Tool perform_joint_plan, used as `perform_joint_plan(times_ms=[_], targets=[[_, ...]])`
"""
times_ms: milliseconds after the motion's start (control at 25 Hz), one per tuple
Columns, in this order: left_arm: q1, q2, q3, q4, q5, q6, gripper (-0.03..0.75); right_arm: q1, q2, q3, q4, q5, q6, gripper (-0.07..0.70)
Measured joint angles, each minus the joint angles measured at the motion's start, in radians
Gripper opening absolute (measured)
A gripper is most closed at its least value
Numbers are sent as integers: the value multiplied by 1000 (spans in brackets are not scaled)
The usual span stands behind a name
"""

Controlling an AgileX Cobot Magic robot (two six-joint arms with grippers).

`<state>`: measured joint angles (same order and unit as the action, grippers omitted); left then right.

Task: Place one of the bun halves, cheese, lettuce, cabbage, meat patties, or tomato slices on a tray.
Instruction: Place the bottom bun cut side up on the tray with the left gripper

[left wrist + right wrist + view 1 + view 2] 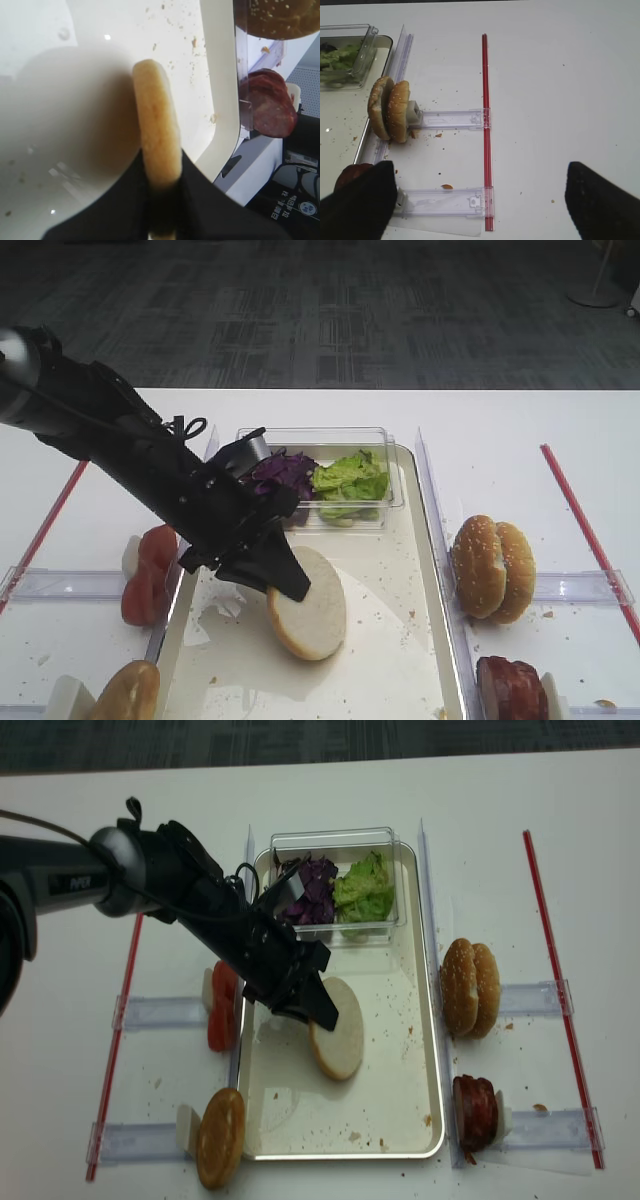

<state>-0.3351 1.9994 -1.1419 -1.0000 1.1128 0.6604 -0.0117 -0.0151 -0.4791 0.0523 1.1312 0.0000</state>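
Note:
My left gripper (290,585) (320,1012) (162,200) is shut on the flat bun half (310,615) (338,1040) (155,125) and holds it tilted on edge over the middle of the cream tray (400,640) (400,1090) (220,100). Lettuce (350,480) (362,890) and purple cabbage (285,472) (312,885) fill a clear tub at the tray's far end. Tomato slices (150,575) (222,1005) stand left of the tray and meat patties (510,688) (475,1110) near its right corner. No cheese is in view. My right gripper (479,172) is open over bare table.
Two sesame bun halves (492,568) (390,110) stand on edge in a clear holder right of the tray. Another bun (125,692) stands at the front left. Red strips (585,530) (45,525) lie near the table's sides, and crumbs dot the tray.

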Motion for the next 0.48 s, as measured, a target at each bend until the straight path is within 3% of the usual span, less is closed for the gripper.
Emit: perform_joint_plan(times_ms=[480], targets=[[0,0,0,50,-21,-60,83,0,0,0,0,0,0,692]])
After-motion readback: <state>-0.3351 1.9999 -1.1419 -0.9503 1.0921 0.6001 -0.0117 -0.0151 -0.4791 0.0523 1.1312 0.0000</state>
